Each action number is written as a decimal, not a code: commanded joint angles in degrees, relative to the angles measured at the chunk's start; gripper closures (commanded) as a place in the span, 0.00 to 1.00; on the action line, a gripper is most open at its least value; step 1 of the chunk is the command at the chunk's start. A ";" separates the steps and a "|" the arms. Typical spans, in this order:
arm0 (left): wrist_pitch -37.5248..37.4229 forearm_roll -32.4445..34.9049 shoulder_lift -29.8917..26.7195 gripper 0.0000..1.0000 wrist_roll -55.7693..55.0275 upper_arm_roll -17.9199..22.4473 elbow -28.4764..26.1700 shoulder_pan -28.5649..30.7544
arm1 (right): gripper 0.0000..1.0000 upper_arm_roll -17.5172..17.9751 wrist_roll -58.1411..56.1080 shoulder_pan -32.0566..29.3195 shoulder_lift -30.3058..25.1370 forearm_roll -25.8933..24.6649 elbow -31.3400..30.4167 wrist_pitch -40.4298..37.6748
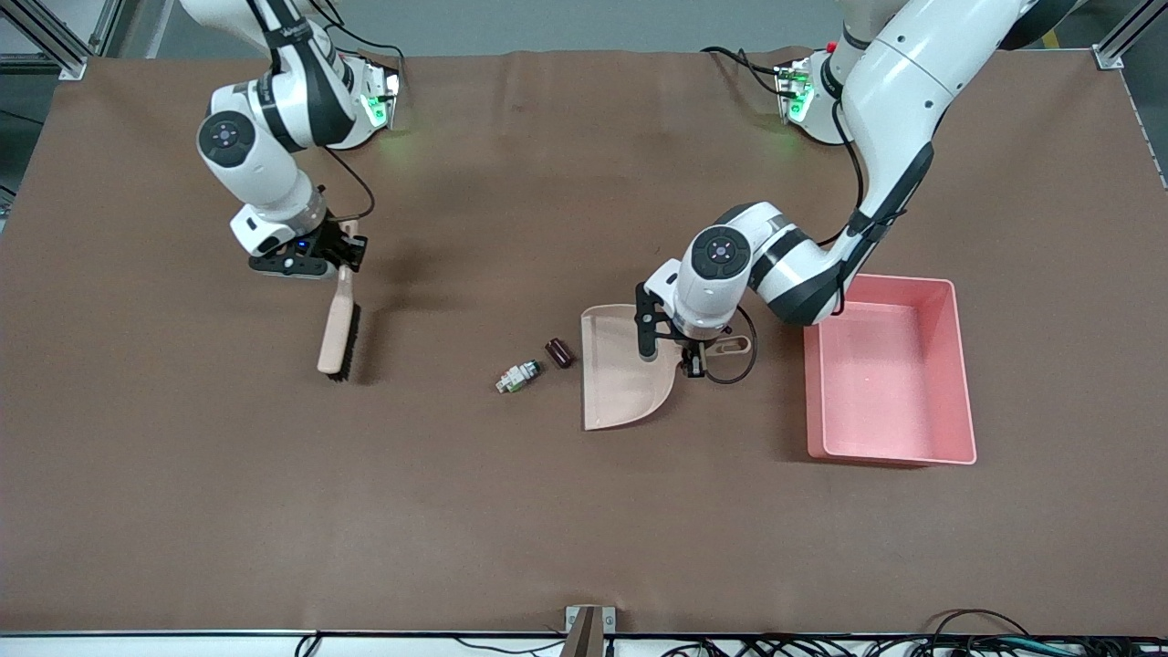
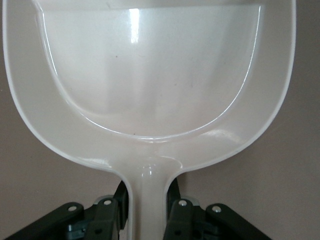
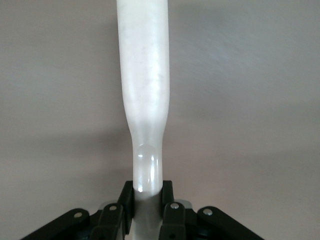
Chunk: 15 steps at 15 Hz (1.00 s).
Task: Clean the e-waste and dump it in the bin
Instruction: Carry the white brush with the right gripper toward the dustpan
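Note:
The e-waste lies on the brown mat: a white-grey component with green bits point(image 1: 518, 376) and a dark maroon cylinder point(image 1: 558, 353), both just outside the open lip of the beige dustpan point(image 1: 625, 365). My left gripper point(image 1: 691, 359) is shut on the dustpan's handle; in the left wrist view the pan point(image 2: 150, 75) is empty and the handle runs between the fingers point(image 2: 120, 200). My right gripper point(image 1: 343, 258) is shut on the handle of a beige brush point(image 1: 338, 333) with dark bristles, toward the right arm's end; the handle shows in the right wrist view point(image 3: 145, 100). The pink bin point(image 1: 814, 392) stands beside the dustpan, empty.
The brown mat point(image 1: 274, 511) covers the whole table. A small metal bracket point(image 1: 589, 628) and cables point(image 1: 912, 643) lie along the table edge nearest the front camera. The left arm's forearm hangs over the bin's corner nearest the bases.

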 commanded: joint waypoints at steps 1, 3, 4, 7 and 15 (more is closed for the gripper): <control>-6.43 1.47 3.06 0.97 0.46 0.06 6.15 -2.33 | 1.00 -0.47 5.45 5.14 6.88 0.45 6.58 -0.31; -7.24 1.64 3.33 0.97 0.55 0.06 6.52 -2.42 | 1.00 -0.39 9.75 8.47 10.75 0.54 9.48 0.66; -7.42 2.17 3.50 0.97 0.55 0.06 6.52 -2.42 | 1.00 -0.38 11.51 9.36 12.60 0.80 11.32 0.75; -7.59 3.14 4.38 0.98 0.55 0.06 7.39 -3.12 | 1.00 -0.38 11.27 11.21 17.52 1.33 19.05 -0.99; -10.67 3.05 5.53 0.98 0.46 0.15 10.38 -5.06 | 1.00 -0.47 12.32 16.48 24.47 1.33 25.92 -2.85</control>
